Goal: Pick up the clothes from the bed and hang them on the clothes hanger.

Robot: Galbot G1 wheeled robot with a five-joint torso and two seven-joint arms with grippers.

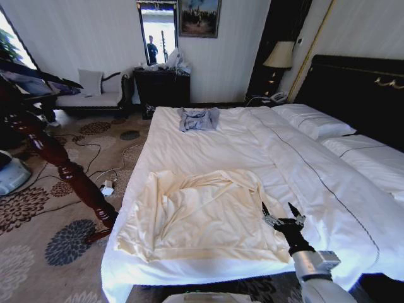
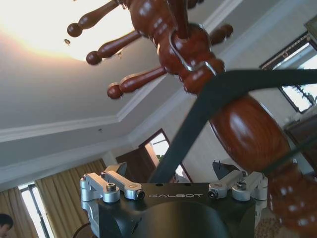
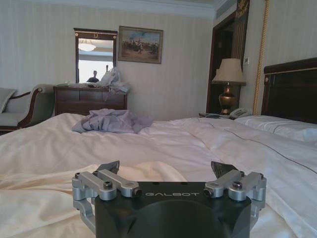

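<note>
While jaws gape, right gripper (image 1: 281, 213) overhangs clothes (image 1: 202, 214).

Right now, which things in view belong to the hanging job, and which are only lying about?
Belong to the job:
- cream shirt
- bed
- black hanger, by the left tool
- right tool, open at the shirt's edge

Lying about:
- blue-grey garment
- wooden post
- pillows
- lamp

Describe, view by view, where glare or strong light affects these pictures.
Head view: a window blows out the upper left edge, the bed evenly lit. Left wrist view: a ceiling light flares white behind the wooden post. Right wrist view: soft light, no glare.
</note>
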